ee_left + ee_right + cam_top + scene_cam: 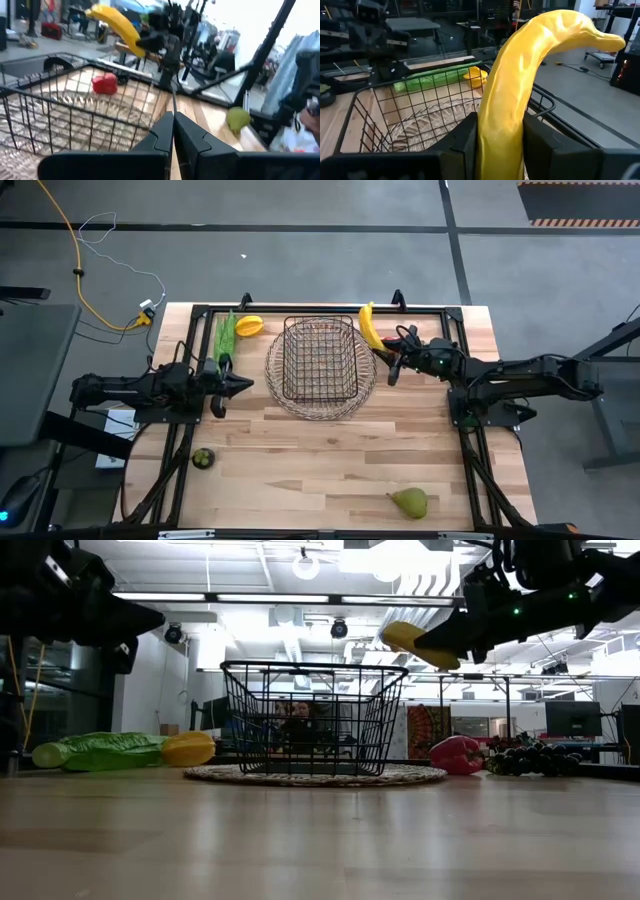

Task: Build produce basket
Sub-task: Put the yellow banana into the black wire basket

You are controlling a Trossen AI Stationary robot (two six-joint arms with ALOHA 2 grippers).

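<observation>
- Basket (320,366) sits at the tabletop (330,470) centre, toward 12 o'clock; looks empty in the high view.
- Banana (371,327) is off the tabletop, clamped in the right hand (392,358), at roughly 2 o'clock of the basket, just outside its rim. Low view shows it above rim height.
- Red pepper (455,754) and grapes (530,758) lie at 3 o'clock of the basket, under the right arm.
- Leafy bunch (225,337) and star fruit (249,326) at 10 o'clock. Small green fruit (203,458) at 7, pear (409,502) at 5, both well apart from the basket.
- Left hand (243,384) is fully closed, holding nothing, moving at 9 o'clock just beside the basket.
- Step in hand, likely: carrying the first item over. Next move calls for shifting the banana toward 9 o'clock over the opening, lowering, then releasing; its length probably needs aligning with the basket's long side.
</observation>
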